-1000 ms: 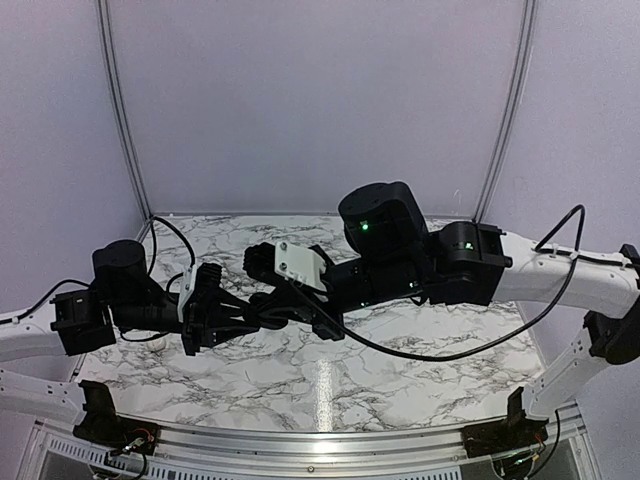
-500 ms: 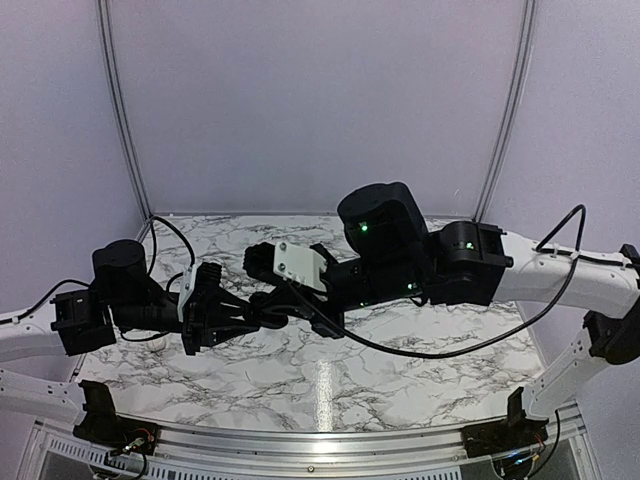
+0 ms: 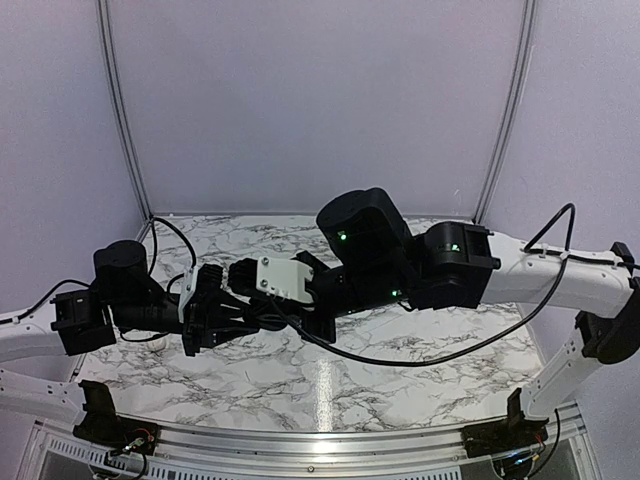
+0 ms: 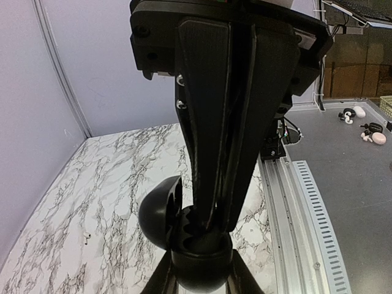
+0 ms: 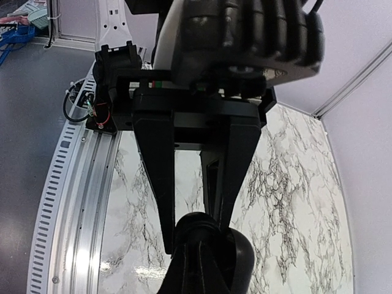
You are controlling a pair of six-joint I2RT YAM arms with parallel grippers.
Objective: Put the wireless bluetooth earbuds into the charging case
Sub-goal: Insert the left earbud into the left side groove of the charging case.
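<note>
**Charging case** (image 4: 199, 257). We take the dark rounded body at the bottom of the left wrist view to be this item, with its domed lid (image 4: 160, 215) swung open to one side. It looks black here, and we cannot confirm more. It is held above the bench (image 3: 400, 372), not resting on it.

**Left end effector** (image 5: 195, 236). Fingers set apart, pinching the charging case from both flanks.

**Right end effector** (image 4: 213, 223). Fingers pressed almost together, tips down at the open mouth of the case. We cannot tell whether an earbud sits between them, and no earbud is plainly visible.

**Step in hand, as we judge it.** Seating an earbud into its well. The next move calls for a short, straight push along the well with the case held steady. A gentle release should follow that does not drag the earbud back out.

**Surface.** Glossy white marble-patterned bench with grey veining, and a slotted metal rail (image 4: 300, 202) along its near edge. One tiny pale object (image 4: 86, 236) lies on it, well apart from the arms and too small to name.

**Room.** Plain lavender panels (image 3: 320, 100) on three sides. A black cable (image 3: 420, 353) sags beneath the right arm.
</note>
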